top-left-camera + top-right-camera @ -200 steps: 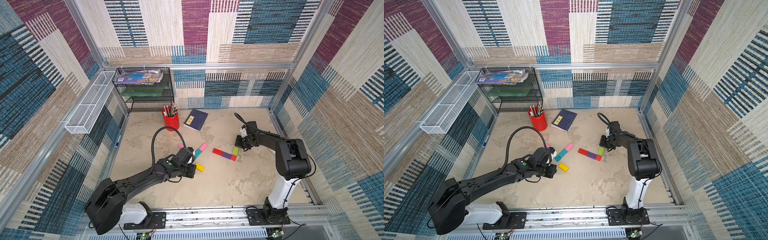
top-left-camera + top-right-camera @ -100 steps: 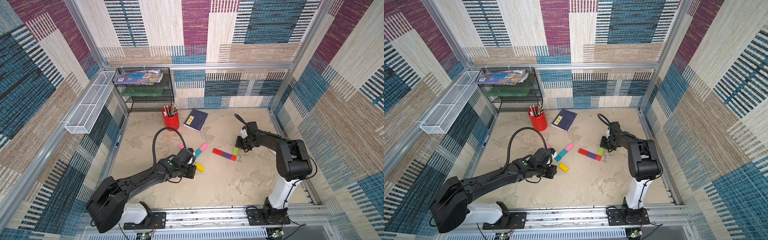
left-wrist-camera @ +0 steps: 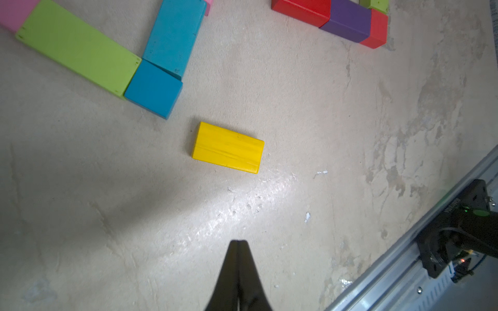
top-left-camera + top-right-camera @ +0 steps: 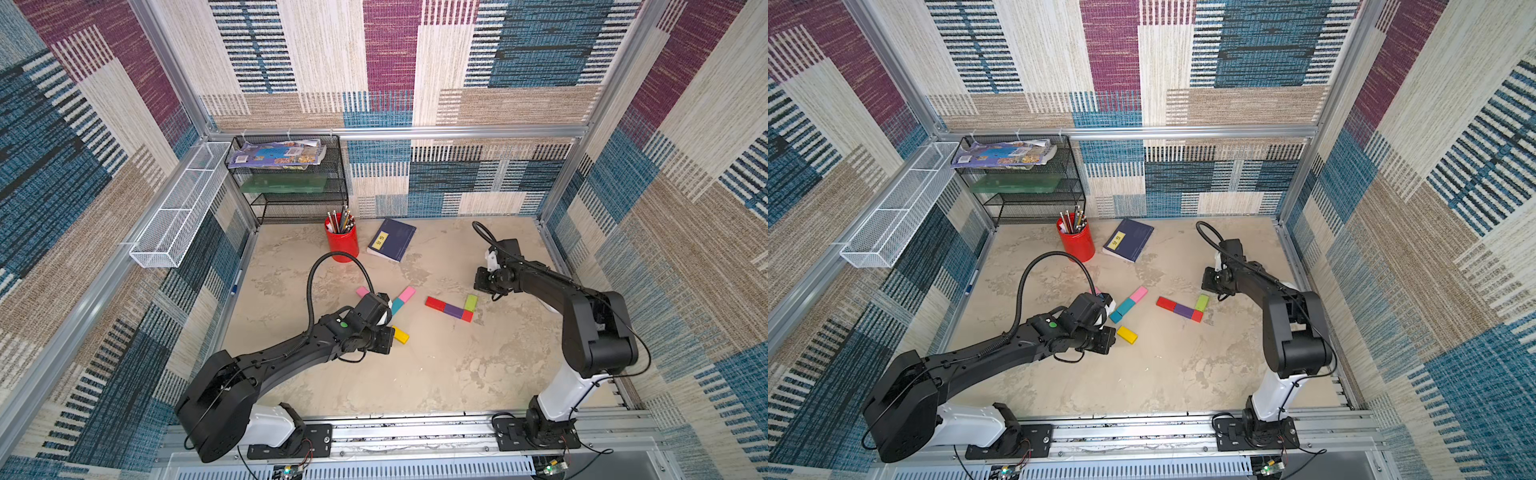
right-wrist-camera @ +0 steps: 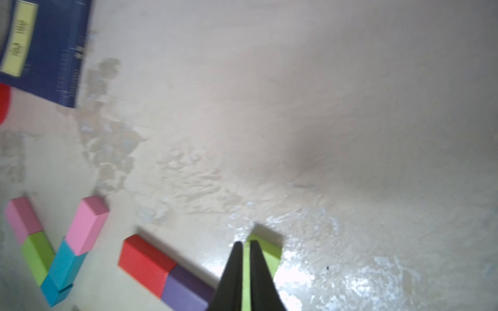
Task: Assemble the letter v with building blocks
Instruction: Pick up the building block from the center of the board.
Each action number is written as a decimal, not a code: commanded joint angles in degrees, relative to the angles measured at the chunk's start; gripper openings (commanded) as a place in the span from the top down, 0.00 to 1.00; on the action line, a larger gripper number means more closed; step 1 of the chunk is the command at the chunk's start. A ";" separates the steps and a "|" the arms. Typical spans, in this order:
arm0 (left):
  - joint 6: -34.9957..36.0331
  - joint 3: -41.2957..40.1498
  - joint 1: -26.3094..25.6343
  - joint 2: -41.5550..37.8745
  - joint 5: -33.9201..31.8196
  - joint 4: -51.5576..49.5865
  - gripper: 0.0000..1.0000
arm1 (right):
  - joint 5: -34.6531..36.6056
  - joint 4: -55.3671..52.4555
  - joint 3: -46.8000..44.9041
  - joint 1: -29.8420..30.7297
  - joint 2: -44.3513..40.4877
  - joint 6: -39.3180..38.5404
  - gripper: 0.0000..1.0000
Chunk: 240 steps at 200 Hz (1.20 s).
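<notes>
Near the middle of the table [image 4: 436,374], five building blocks [image 5: 67,264] form a V: pink and lime green on one arm, teal and pink on the other, a teal square at the tip. A yellow block [image 3: 228,147] lies apart, near that tip. Toward the right arm, a red-purple-red row [image 4: 451,308] has a lime block [image 4: 471,302] touching its end.

- Left gripper [image 3: 237,242] — tips together, empty, short of the yellow block.
- Right gripper [image 5: 245,243] — narrow slit, nothing held; tips overlap the lime block in the right wrist view.
</notes>
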 commanded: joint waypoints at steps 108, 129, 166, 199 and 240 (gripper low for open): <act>-11.72 -16.54 15.62 -33.31 9.80 -1.52 0.13 | 14.51 2.27 -6.27 39.34 -4.24 -9.68 0.19; -11.26 -16.95 17.08 -33.03 12.94 -2.13 0.13 | 13.94 2.14 -4.06 40.91 -0.34 -11.30 0.19; -11.70 -18.53 19.31 -34.35 14.85 -1.98 0.14 | 11.38 2.98 -1.01 42.17 4.74 -12.95 0.20; -11.66 -19.98 21.78 -34.39 17.25 -1.06 0.14 | 10.81 2.63 0.52 42.54 7.98 -13.20 0.22; -11.10 -20.62 24.20 -33.44 19.41 0.08 0.14 | 10.50 3.37 0.41 42.52 9.38 -13.58 0.26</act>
